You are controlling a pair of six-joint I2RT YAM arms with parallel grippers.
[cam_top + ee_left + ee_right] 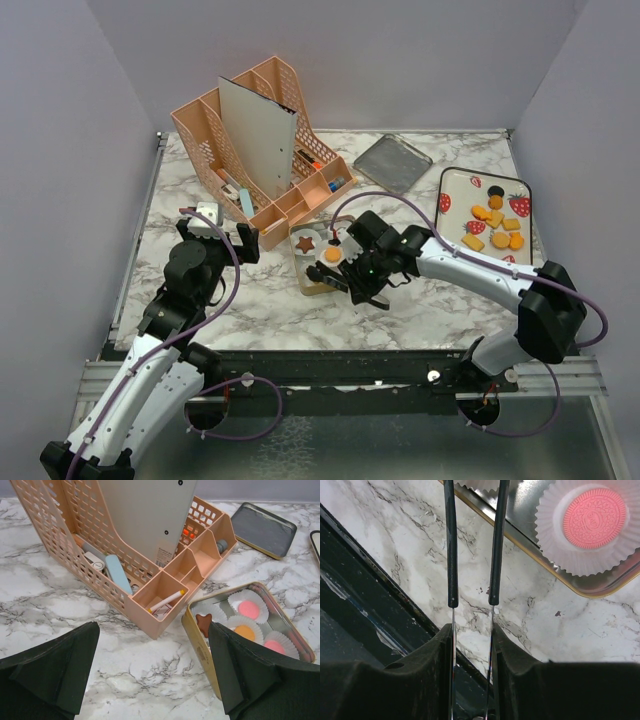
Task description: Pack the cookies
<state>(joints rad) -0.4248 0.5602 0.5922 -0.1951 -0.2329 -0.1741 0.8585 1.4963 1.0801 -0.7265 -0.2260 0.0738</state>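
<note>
Cookies (pixel 248 609) in paper cups (pixel 231 600), gold tin (pixel 199 647), marble desk (pixel 50 605).
Left tool (pixel 153 645) spread wide; right tool (pixel 472 640) pinches tweezers (pixel 451 555) near a pink cookie (pixel 594 518), its embossing seemingly wordless.

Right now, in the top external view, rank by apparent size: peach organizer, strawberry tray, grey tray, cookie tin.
1. peach organizer
2. strawberry tray
3. grey tray and cookie tin look about alike; the right arm hides part of the tin, so unranked.

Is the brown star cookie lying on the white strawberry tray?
No, the brown star cookie sits inside the gold metal tin.
</note>
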